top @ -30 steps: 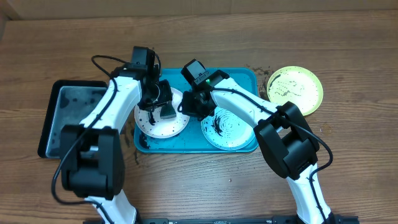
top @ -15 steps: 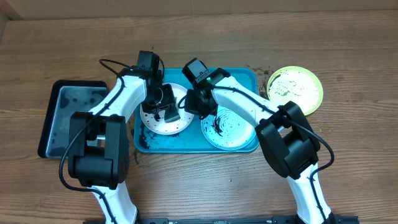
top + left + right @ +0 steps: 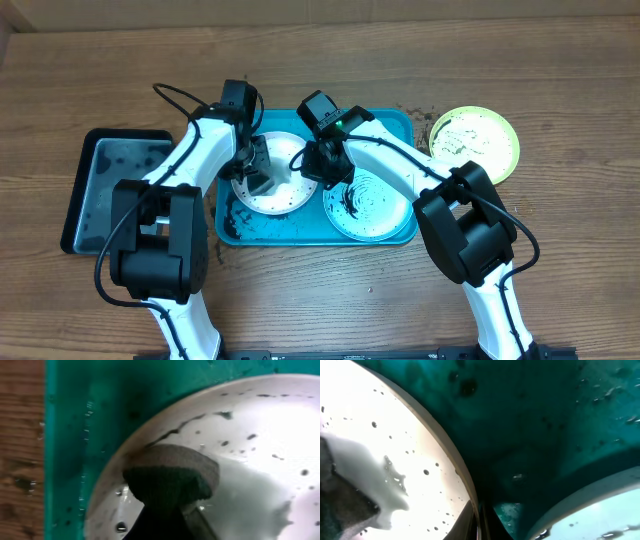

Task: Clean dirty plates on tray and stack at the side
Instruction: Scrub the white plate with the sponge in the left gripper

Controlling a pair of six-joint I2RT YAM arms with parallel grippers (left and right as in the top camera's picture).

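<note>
One wooden table (image 3: 560,290) carried two trays, three plates, one sponge and two grippers.

The tray (image 3: 392,124), turquoise with rounded corners and a raised rim, lay at the middle of the table, nearer the far edge than the near one. Its long axis ran left to right, along the far edge. Its floor was wet, with dark grime in the near left corner. A smaller black tray (image 3: 110,195) lay toward the left edge, close beside the turquoise one, its long axis running roughly far to near.

Two of the three plates were inside the turquoise tray:
- The white plate (image 3: 285,197) sat in the left half, dotted with black specks, with a dark streak near its rim and a pale wet patch.
- The mint plate (image 3: 370,207) sat in the right half, covered in black swirled smears.
- The yellow-green plate (image 3: 476,143) lay flat on the bare table toward the right edge, just outside the tray's far right corner, marked with dark smears.

The left gripper (image 3: 256,172) was clamped on a dark sponge (image 3: 170,477) pressed against the white plate near its left rim. The right gripper (image 3: 318,166) had its jaws drawn narrow, pinched at the white plate's right rim
</note>
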